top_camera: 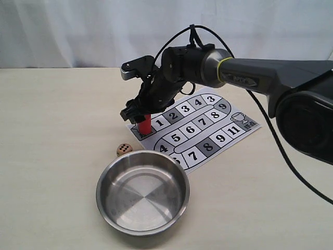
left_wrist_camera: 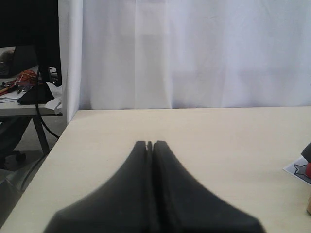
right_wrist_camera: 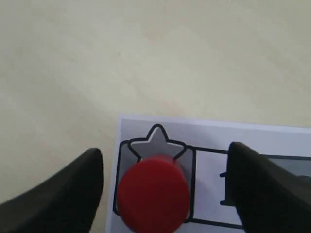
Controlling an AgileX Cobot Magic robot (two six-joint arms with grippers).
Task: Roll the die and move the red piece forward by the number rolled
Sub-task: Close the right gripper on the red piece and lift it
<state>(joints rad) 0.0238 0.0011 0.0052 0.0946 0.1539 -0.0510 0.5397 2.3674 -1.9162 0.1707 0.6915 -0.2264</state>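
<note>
The red piece [top_camera: 144, 124] [right_wrist_camera: 153, 193] stands upright on the star square at the near-left corner of the board [top_camera: 218, 136]. My right gripper [top_camera: 138, 113] [right_wrist_camera: 165, 160] hovers right over it, open, one finger on each side, neither touching. The die [top_camera: 124, 149] lies on the table just left of the board, between the piece and the bowl, with several pips showing on top. A sliver of the die [left_wrist_camera: 308, 204] shows at the edge of the left wrist view. My left gripper [left_wrist_camera: 150, 144] is shut on nothing, high over bare table.
A steel bowl [top_camera: 142, 190] sits at the front, close to the board's near corner and the die. The board's numbered track runs back and right from the star square [right_wrist_camera: 156, 138]. A white curtain hangs behind the table; the table's edge [left_wrist_camera: 43, 162] shows in the left wrist view.
</note>
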